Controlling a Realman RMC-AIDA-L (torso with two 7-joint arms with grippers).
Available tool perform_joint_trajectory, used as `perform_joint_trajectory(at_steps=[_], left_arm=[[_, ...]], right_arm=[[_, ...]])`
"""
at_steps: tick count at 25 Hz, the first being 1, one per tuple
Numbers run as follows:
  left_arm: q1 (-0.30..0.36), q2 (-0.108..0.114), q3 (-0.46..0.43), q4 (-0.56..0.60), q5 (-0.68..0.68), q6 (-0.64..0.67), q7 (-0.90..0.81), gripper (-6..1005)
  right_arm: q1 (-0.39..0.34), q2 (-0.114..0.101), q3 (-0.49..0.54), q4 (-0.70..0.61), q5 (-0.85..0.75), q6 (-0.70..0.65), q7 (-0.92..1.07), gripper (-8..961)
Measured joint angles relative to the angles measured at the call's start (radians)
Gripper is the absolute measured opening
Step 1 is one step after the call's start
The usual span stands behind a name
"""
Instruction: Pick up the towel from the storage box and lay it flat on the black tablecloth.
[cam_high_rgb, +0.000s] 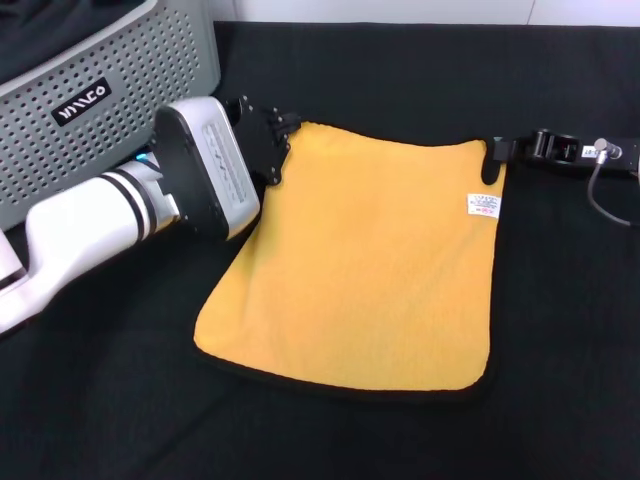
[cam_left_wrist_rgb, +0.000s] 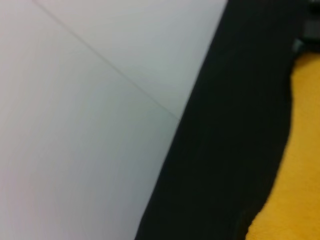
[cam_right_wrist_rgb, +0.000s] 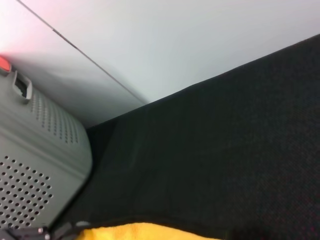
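Towel (cam_high_rgb: 360, 265) spread yellow side up on the black tablecloth (cam_high_rgb: 560, 330), out of the storage box (cam_high_rgb: 110, 90).
Laying looks nearly done: it lies flat with its far corners at both hands. The left hand (cam_high_rgb: 275, 140) sits at the far left corner, the right hand (cam_high_rgb: 495, 160) at the far right; both are still grasping the towel.

The towel (cam_high_rgb: 365, 270) is bright yellow-orange with a thin black trim and a tiny white label (cam_high_rgb: 482, 206) with red print, sitting on a plain matte black cloth (cam_high_rgb: 560, 360). The box (cam_high_rgb: 110, 80) is light grey, dotted with rows of little round holes, plus a black label with white letters. The left arm (cam_high_rgb: 90, 225) is white with a black band, its gripper (cam_high_rgb: 275, 135) black, and the right gripper (cam_high_rgb: 492, 160) is black too.
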Motion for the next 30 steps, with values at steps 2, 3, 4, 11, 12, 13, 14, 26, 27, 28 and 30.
perform_joint_trajectory(at_steps=[2, 3, 4, 11, 12, 13, 14, 26, 27, 28, 30], left_arm=[[0.001, 0.0, 0.014, -0.009, -0.018, -0.001, 0.041, 32], [0.001, 0.0, 0.023, -0.014, -0.033, -0.001, 0.067, 32], [0.001, 0.0, 0.03, -0.017, -0.051, -0.001, 0.092, 32], [0.008, 0.0, 0.044, -0.018, -0.109, 0.003, 0.175, 32], [0.008, 0.0, 0.044, -0.018, -0.109, 0.004, 0.176, 32], [0.008, 0.0, 0.045, -0.018, -0.11, 0.005, 0.179, 32], [0.008, 0.0, 0.045, -0.018, -0.111, 0.006, 0.182, 32], [0.059, 0.002, 0.039, -0.017, -0.26, 0.179, 0.243, 448], [0.063, 0.002, 0.039, -0.015, -0.266, 0.184, 0.245, 470], [0.068, 0.003, 0.038, -0.014, -0.275, 0.191, 0.245, 492], [0.075, 0.003, 0.038, -0.014, -0.296, 0.208, 0.245, 535]], right_arm=[[-0.001, 0.0, -0.001, 0.001, 0.0, -0.008, 0.005, 84], [-0.002, 0.0, -0.001, 0.002, 0.0, -0.01, 0.007, 85], [-0.002, 0.0, -0.001, 0.004, 0.0, -0.012, 0.009, 85], [-0.003, 0.001, 0.005, 0.024, 0.0, -0.025, 0.012, 86], [-0.003, 0.001, 0.005, 0.025, 0.001, -0.025, 0.012, 86], [-0.003, 0.001, 0.006, 0.025, 0.005, -0.025, 0.012, 86], [-0.004, 0.001, 0.007, 0.025, 0.007, -0.025, 0.012, 87], [-0.05, 0.014, 0.157, 0.015, 0.012, 0.104, -0.086, 277], [-0.056, 0.015, 0.177, 0.015, 0.012, 0.12, -0.092, 324], [-0.063, 0.015, 0.195, 0.015, 0.012, 0.136, -0.097, 372], [-0.08, 0.016, 0.24, 0.015, 0.012, 0.172, -0.111, 467]])
